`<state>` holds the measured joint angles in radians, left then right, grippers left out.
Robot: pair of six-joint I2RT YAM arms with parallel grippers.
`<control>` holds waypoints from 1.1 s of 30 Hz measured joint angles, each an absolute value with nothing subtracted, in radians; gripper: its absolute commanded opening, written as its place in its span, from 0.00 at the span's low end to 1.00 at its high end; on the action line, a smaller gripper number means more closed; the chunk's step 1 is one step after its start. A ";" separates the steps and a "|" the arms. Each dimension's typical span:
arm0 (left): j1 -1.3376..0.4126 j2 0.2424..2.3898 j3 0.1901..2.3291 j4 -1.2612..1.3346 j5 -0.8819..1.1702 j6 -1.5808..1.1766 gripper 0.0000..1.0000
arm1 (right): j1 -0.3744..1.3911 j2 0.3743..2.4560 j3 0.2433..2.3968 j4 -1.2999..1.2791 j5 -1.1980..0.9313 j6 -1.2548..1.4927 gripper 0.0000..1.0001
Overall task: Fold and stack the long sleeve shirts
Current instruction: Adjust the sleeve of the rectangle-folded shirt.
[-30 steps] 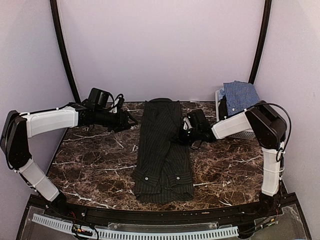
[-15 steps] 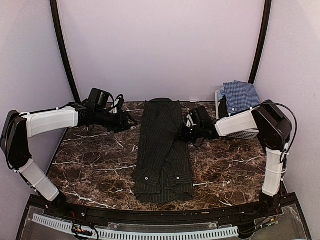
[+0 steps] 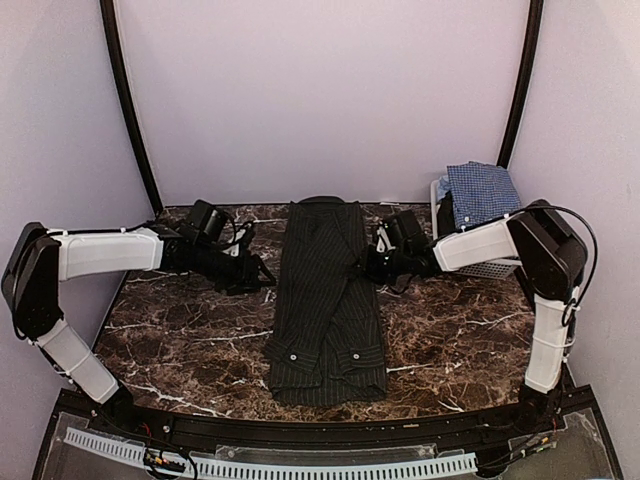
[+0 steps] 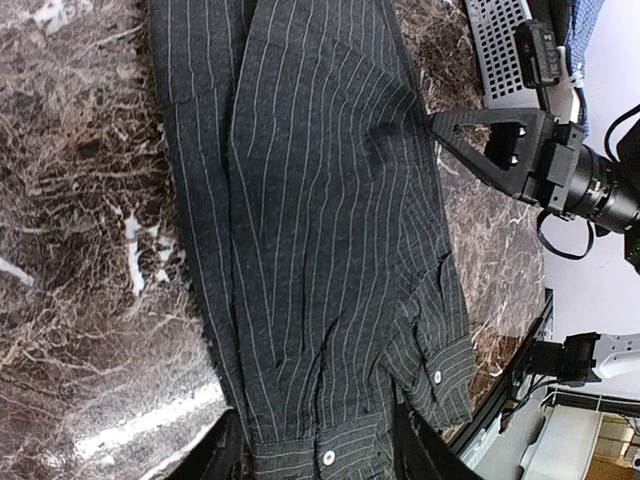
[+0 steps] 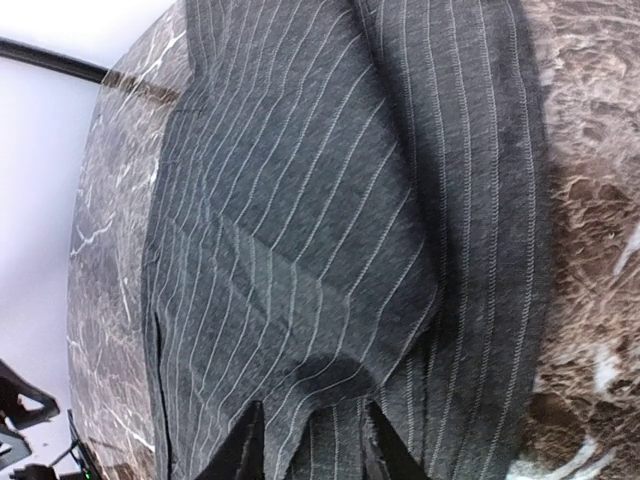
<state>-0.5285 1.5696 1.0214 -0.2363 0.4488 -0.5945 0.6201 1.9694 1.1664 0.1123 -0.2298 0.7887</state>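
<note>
1. Black pinstripe shirt is lying in the middle of the tabletop, folded lengthwise into a long narrow strip. The collar end is pointing to the far wall, and the two buttoned cuffs are sitting at the near end. Its outline is matching the frames from a second ago.
2. Right claw is working at the strip's right edge, just past the middle. In the wrist view its tips are standing slightly parted, with a low ridge of striped cloth running up between them. It is no longer pinching.
3. Right forearm is sitting a little farther back than a second ago; the claw has barely shifted.
4. Left claw is hovering above the marble just beside the strip's left edge. Its jaws are wide apart and carrying nothing. It has swung lower and toward the near side since the earlier frame.
5. Blue-and-white check shirt is resting crumpled on top of the white slatted basket at the far right corner, well apart from the black one and unchanged.
</note>
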 measured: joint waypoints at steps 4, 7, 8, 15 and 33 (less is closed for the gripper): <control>-0.535 1.570 0.970 -0.237 0.446 -0.595 0.50 | 0.642 1.963 1.142 0.134 -0.245 0.804 0.38; -0.544 1.570 0.933 -0.237 0.437 -0.595 0.50 | 0.661 1.963 1.132 0.136 -0.251 0.815 0.37; -0.550 1.570 0.919 -0.237 0.432 -0.595 0.50 | 0.668 1.963 1.131 0.136 -0.253 0.819 0.37; -0.609 1.578 0.868 -0.238 0.406 -0.595 0.50 | 0.682 1.967 1.125 0.169 -0.267 0.837 0.34; -0.720 1.620 0.829 -0.258 0.418 -0.605 0.24 | 0.681 1.995 1.137 0.186 -0.269 0.848 0.10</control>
